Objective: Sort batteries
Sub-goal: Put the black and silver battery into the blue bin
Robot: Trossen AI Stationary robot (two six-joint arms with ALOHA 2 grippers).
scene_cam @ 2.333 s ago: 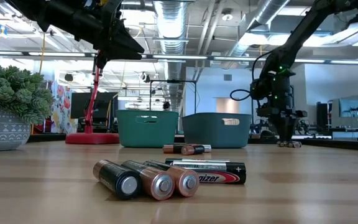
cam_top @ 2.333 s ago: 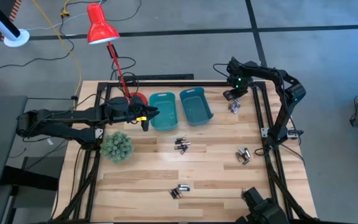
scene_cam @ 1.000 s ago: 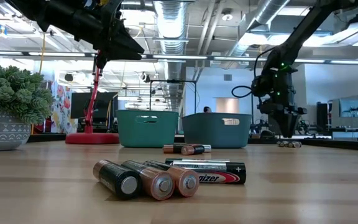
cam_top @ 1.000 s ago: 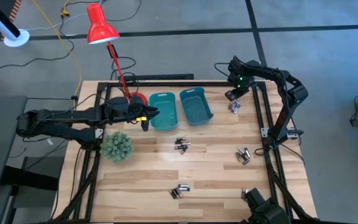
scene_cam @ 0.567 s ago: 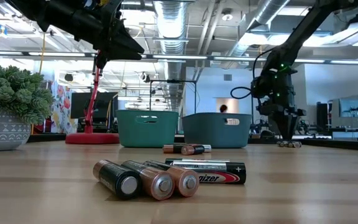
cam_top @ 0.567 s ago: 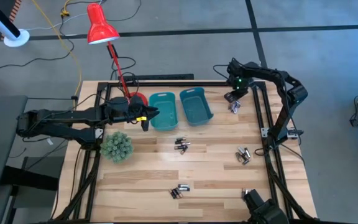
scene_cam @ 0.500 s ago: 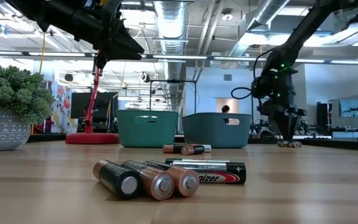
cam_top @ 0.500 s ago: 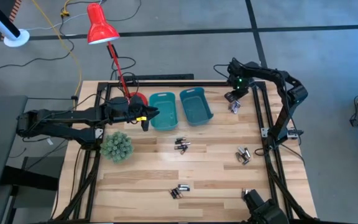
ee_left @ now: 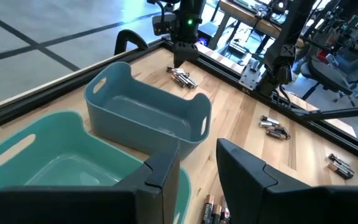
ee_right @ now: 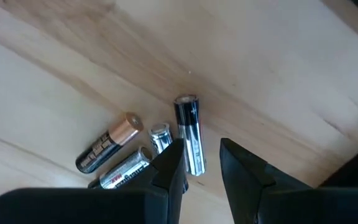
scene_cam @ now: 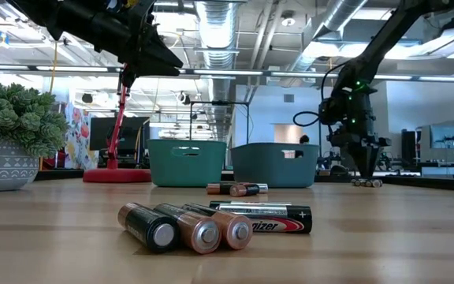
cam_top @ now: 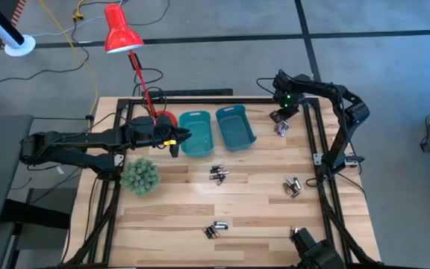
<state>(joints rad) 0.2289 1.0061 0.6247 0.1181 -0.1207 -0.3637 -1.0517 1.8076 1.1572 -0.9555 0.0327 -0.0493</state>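
Batteries lie on the wooden table in small heaps: one at the far right [cam_top: 281, 128], one mid-table [cam_top: 219, 174], one at the right [cam_top: 293, 186], one near the front [cam_top: 215, 229]. My right gripper [ee_right: 201, 155] points down, open, just above the far-right heap [scene_cam: 366, 182]; a black cell [ee_right: 188, 134] lies below the gap between its fingers, beside three other cells. My left gripper [ee_left: 197, 174] hangs open and empty over the near left rim of the green-teal bin [cam_top: 196, 133]. The blue-teal bin [cam_top: 234, 125] stands to the right of that bin.
A potted spiky green plant [cam_top: 140, 175] stands near the left edge. A red desk lamp [cam_top: 122, 33] rises from its base [cam_top: 163, 119] just left of the bins. A black frame rail [cam_top: 316, 142] runs along the table's right side. Bare wood lies between the heaps.
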